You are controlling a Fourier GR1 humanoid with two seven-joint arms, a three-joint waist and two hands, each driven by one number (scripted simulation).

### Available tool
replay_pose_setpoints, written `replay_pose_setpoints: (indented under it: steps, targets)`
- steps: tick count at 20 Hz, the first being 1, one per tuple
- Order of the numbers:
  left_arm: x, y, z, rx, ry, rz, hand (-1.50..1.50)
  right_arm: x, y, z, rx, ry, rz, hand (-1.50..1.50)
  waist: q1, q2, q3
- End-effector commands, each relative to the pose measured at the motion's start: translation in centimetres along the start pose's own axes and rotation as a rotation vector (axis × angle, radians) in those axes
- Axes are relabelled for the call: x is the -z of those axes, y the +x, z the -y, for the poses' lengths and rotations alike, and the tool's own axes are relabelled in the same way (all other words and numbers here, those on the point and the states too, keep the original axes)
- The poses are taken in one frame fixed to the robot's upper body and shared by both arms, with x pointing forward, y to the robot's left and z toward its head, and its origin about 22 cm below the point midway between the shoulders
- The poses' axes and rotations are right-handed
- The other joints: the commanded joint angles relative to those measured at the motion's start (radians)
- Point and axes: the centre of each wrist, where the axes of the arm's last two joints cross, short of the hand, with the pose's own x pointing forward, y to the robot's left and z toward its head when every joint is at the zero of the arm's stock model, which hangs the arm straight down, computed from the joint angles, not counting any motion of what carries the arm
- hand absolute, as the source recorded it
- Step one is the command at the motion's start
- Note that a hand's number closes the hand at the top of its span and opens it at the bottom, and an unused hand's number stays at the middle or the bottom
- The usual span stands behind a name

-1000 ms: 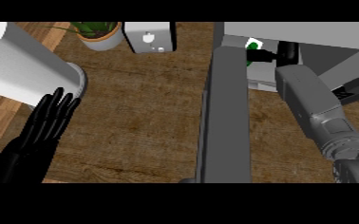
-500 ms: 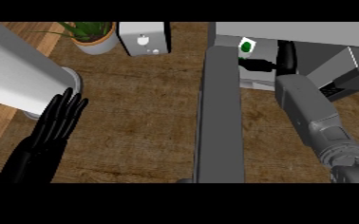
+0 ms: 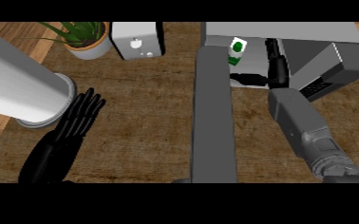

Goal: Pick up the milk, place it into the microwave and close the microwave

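Observation:
The milk (image 3: pixel 238 52), a white carton with a green mark, stands upright inside the open microwave (image 3: pixel 294 31) near its left side. My right hand (image 3: pixel 275 69) is inside the cavity just right of the carton. Its fingers point straight up the view and its thumb (image 3: pixel 247 79) reaches left below the carton, with a small gap between fingers and milk. The microwave door (image 3: pixel 213 118) hangs open as a long grey slab running down the view, left of my right forearm (image 3: pixel 303 123). At the lower left my left hand (image 3: pixel 70 128) rests open on the counter.
A large white cylinder (image 3: pixel 28 92) stands at the left, beside my left hand. A potted plant (image 3: pixel 88 38) and a small grey-white appliance (image 3: pixel 136 40) sit at the back. Wooden counter (image 3: pixel 147 104) lies between the door and my left hand.
The milk now stands a little apart from my right hand's fingers, which earlier were close against it. The whole view has shifted slightly. My left hand has moved a little to the right.

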Motion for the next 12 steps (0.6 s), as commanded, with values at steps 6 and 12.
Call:
replay_pose_setpoints:
  steps: [6,12]
  targets:
    - [1.4,-1.6,0.3,0.003,-0.16,-0.058,-1.5,-5.7,-3.9,-1.6,0.155,0.053,-0.005,-1.5,-0.048,-0.023,-0.002]
    - [4.1,-1.8,1.5,0.068,-0.279,-0.07,1.5,-8.5,-5.5,-1.5,0.164,0.068,0.019,-1.5,-0.071,-0.033,-0.004]
